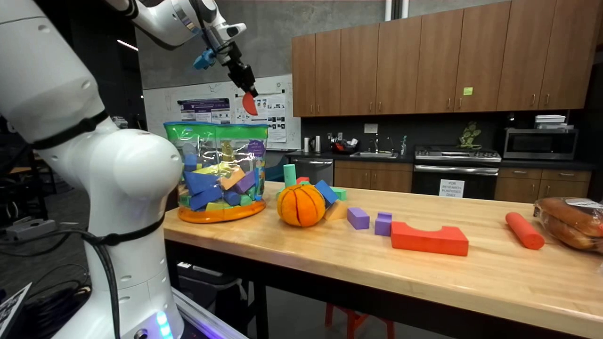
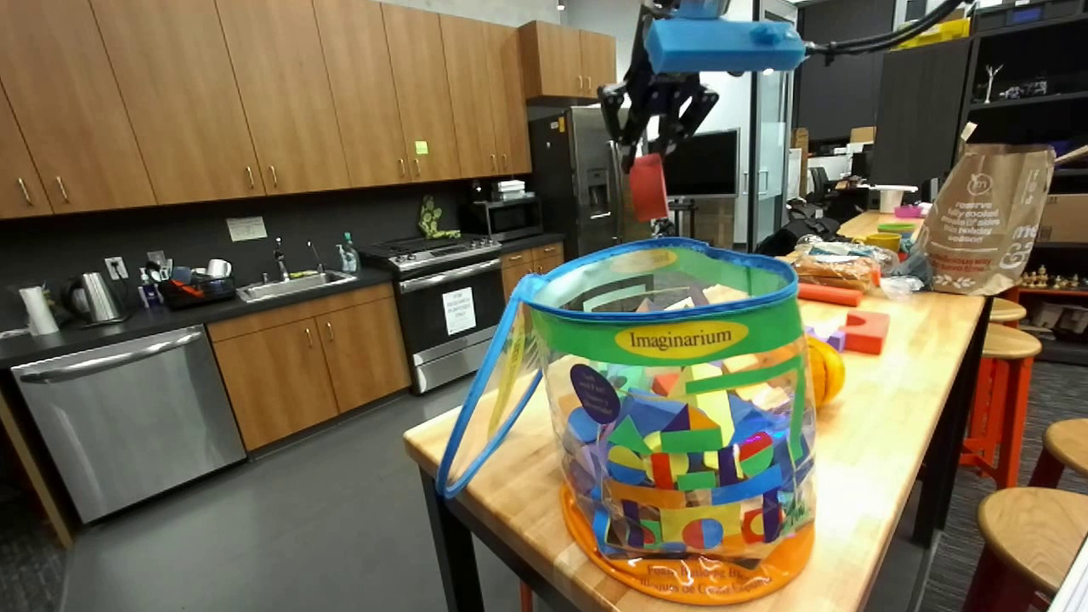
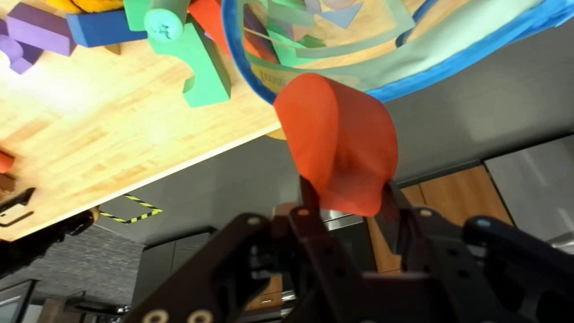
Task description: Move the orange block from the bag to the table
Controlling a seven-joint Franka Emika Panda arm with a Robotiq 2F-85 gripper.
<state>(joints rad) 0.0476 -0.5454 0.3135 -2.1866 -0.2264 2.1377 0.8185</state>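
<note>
My gripper (image 1: 254, 91) is shut on an orange-red half-round block (image 1: 249, 104) and holds it in the air above the bag's rim. The block also shows between the fingers in the wrist view (image 3: 350, 143) and in an exterior view (image 2: 648, 189). The bag (image 2: 680, 336) is upright and clear, with a green band, blue rim and orange base. It stands open on the end of the table (image 1: 292, 249) with many colored blocks inside. A light orange block (image 1: 232, 179) shows through its wall. In the wrist view the bag's rim (image 3: 240, 58) lies beyond the held block.
On the table are an orange ball (image 1: 301, 205), green, blue and purple blocks (image 1: 358, 218), a red arch block (image 1: 428, 239), a red cylinder (image 1: 524, 230) and packaged bread (image 1: 570, 221). A brown paper bag (image 2: 986, 221) stands farther along. Stools (image 2: 1033, 544) line one side.
</note>
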